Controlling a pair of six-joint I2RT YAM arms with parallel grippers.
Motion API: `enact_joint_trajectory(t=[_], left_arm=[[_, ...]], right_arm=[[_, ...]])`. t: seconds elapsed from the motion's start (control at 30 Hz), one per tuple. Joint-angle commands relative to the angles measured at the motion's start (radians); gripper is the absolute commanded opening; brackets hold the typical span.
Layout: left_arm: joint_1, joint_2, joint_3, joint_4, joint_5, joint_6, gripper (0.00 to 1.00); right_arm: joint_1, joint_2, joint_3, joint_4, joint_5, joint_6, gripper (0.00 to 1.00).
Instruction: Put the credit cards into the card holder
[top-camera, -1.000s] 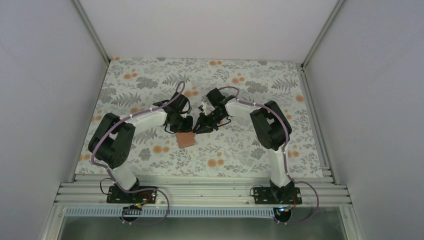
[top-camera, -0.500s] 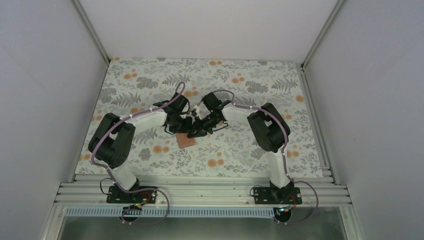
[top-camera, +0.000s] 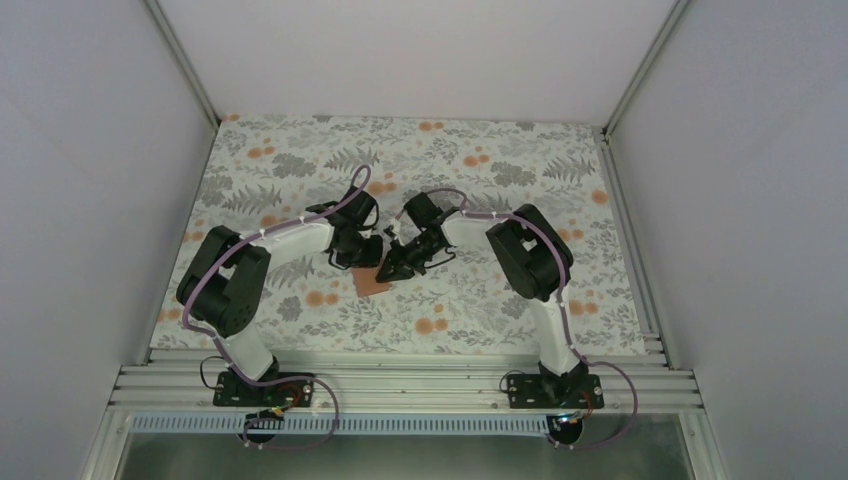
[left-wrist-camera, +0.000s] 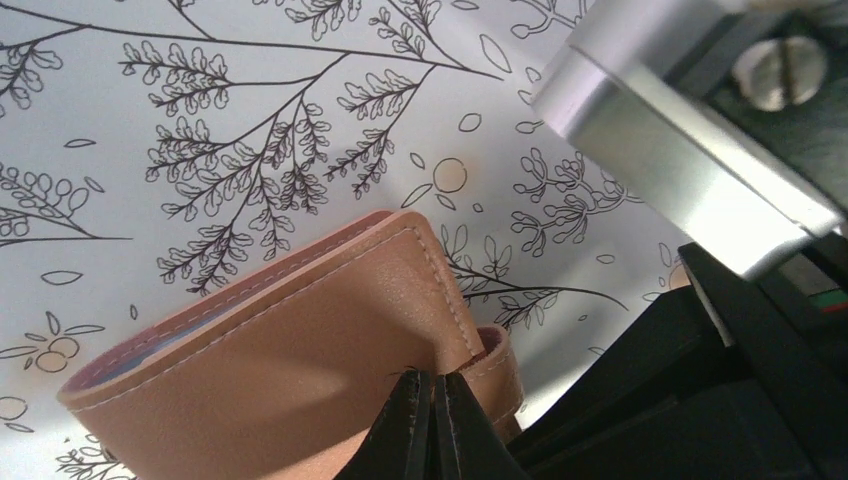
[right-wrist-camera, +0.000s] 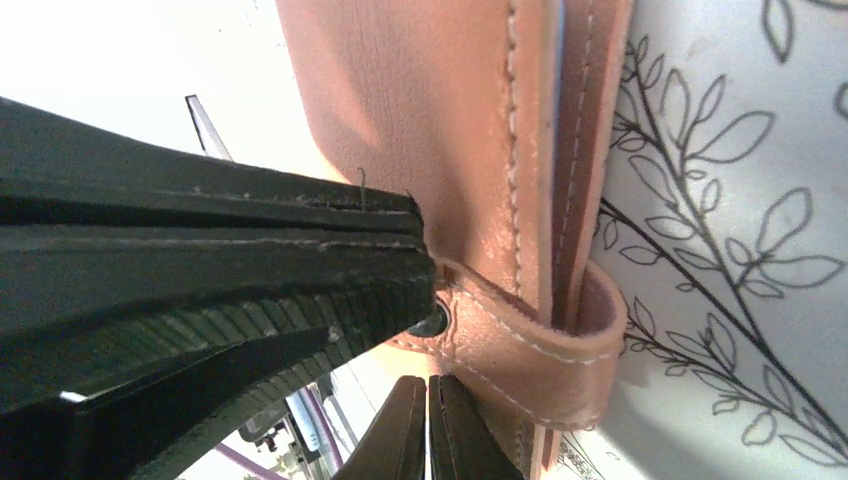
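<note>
The tan-brown card holder (top-camera: 372, 283) lies flat on the floral cloth between the two arms. In the left wrist view it (left-wrist-camera: 270, 360) fills the lower half, with its snap strap (left-wrist-camera: 497, 365) looped round one edge. My left gripper (left-wrist-camera: 432, 420) is shut, its tips pressing on the holder's face beside the strap. My right gripper (right-wrist-camera: 428, 430) is shut, its tips right beside the strap (right-wrist-camera: 540, 345), close to the snap stud (right-wrist-camera: 435, 318). The left gripper's black fingers (right-wrist-camera: 210, 260) cross the right wrist view. No loose credit cards are in view.
The floral cloth (top-camera: 300, 170) covers the table, with white walls on three sides. An aluminium rail (top-camera: 400, 380) carrying both arm bases runs along the near edge. The right arm's metal wrist (left-wrist-camera: 680, 150) hangs close over the holder.
My right gripper has moved left and nearer, from beside the holder's far corner onto it. My left arm and the holder have stayed put.
</note>
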Motion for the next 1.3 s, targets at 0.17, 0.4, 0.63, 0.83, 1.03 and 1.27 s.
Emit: enact_joint_trajectory(t=[0.17,0.4,0.63,0.83,1.03,1.27], left_arm=[[-0.005,-0.026,0.008,-0.047,-0.052,0.015,0.02],[-0.006,-0.028,0.015,-0.066,-0.072,0.012,0.02],[-0.007,-0.005,-0.004,-0.034,-0.072,0.020,0.02],[-0.006,-0.014,-0.044,-0.025,-0.126,0.026,0.02],[-0.006,-0.021,-0.091,0.009,-0.134,0.031,0.02],[-0.006,-0.051,-0.120,0.031,-0.126,0.030,0.02]], right_arm=[[-0.005,0.057,-0.028,-0.068,0.129,0.015,0.04],[-0.005,0.070,-0.020,-0.077,0.129,0.015,0.04],[-0.005,0.074,-0.013,-0.085,0.131,0.011,0.05],[-0.006,0.064,0.004,-0.076,0.111,0.019,0.04],[-0.013,0.034,0.044,-0.049,0.050,0.047,0.05],[-0.031,-0.007,0.075,-0.013,0.012,0.098,0.04]])
